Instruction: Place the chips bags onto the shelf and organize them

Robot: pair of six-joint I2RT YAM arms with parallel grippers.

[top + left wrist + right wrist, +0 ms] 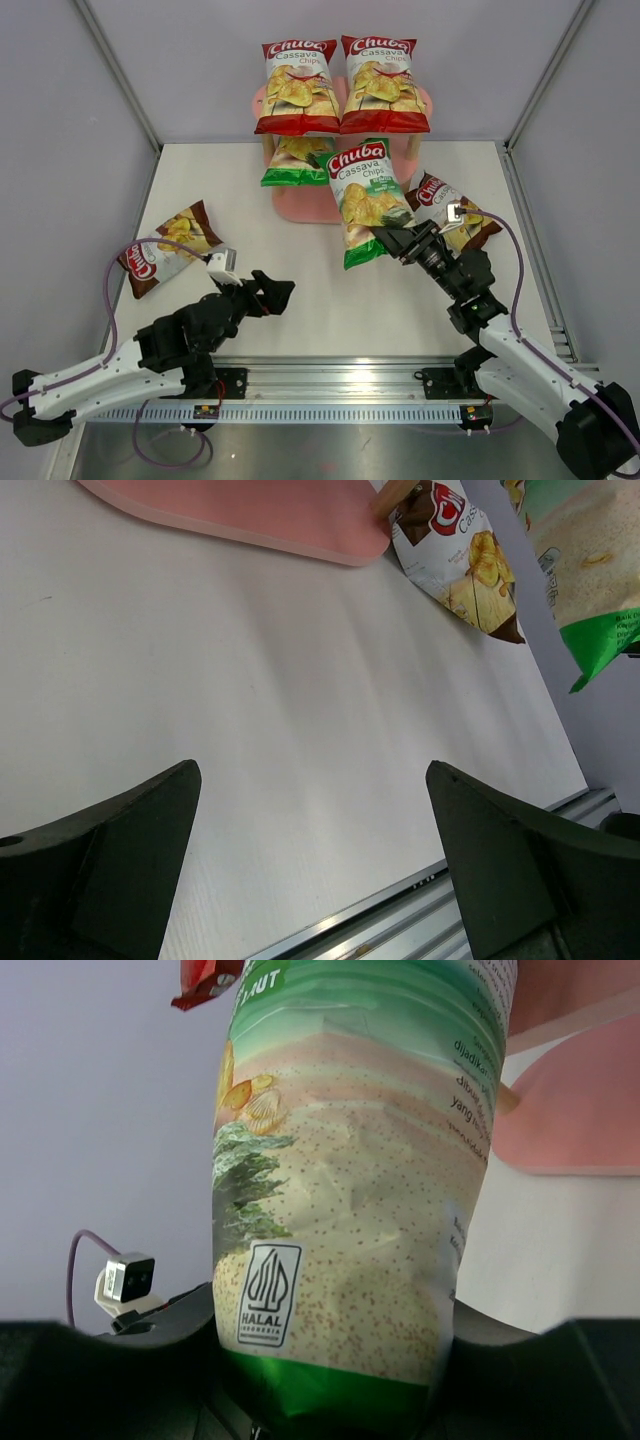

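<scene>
I see the white surface (330, 300) carrying the pink shelf (305, 207), a left brown bag (168, 250) and a right brown bag (432, 190); two red bags (297, 85) top the shelf.

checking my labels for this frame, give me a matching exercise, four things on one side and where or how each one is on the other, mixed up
Things:
1. left red bag
2. front green bag
3. brown bag at far left
4. left gripper

States:
A. open, nothing between its fingers
B. lying on the table
C. on the top board of the shelf
D. gripped at its bottom edge by the right gripper

Pairs: 1-C, 2-D, 3-B, 4-A
</scene>
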